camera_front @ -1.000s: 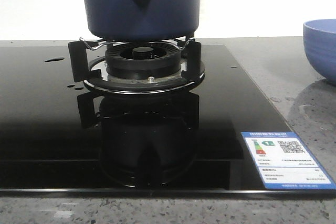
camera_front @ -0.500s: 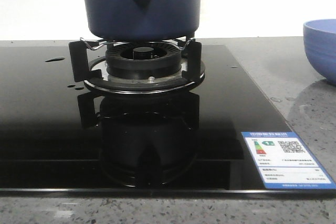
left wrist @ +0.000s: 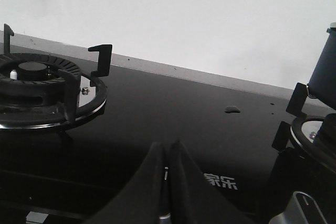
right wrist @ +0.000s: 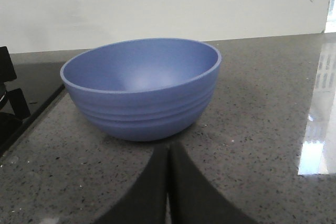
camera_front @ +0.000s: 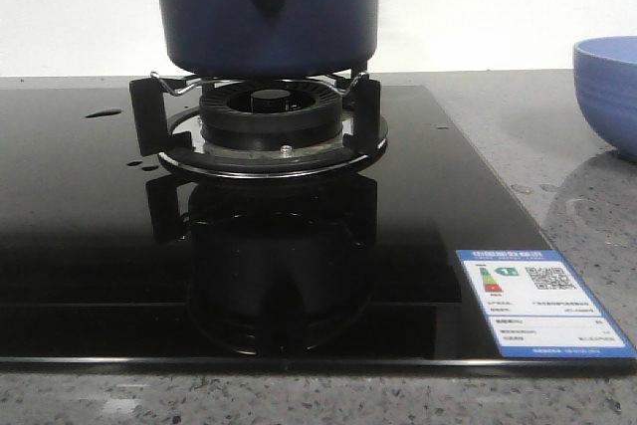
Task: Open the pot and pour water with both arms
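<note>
The dark navy pot (camera_front: pixel 267 9) stands on the burner's pan support (camera_front: pixel 261 131) in the front view, its handle mount with the round hole facing me; its top is cut off by the frame. A sliver of the pot (left wrist: pixel 324 72) shows in the left wrist view. Small drops of water (camera_front: pixel 104 113) lie on the black glass hob; one drop (left wrist: pixel 231 110) shows in the left wrist view. My left gripper (left wrist: pixel 169 146) is shut and empty, low over the hob between two burners. My right gripper (right wrist: pixel 169 148) is shut and empty over the stone counter, just in front of the light blue bowl (right wrist: pixel 140 85).
The light blue bowl (camera_front: pixel 607 92) sits on the grey counter right of the hob. A second burner (left wrist: pixel 39 87) stands left of the pot's burner. An energy label (camera_front: pixel 537 301) is stuck on the hob's front right corner. A white wall runs behind.
</note>
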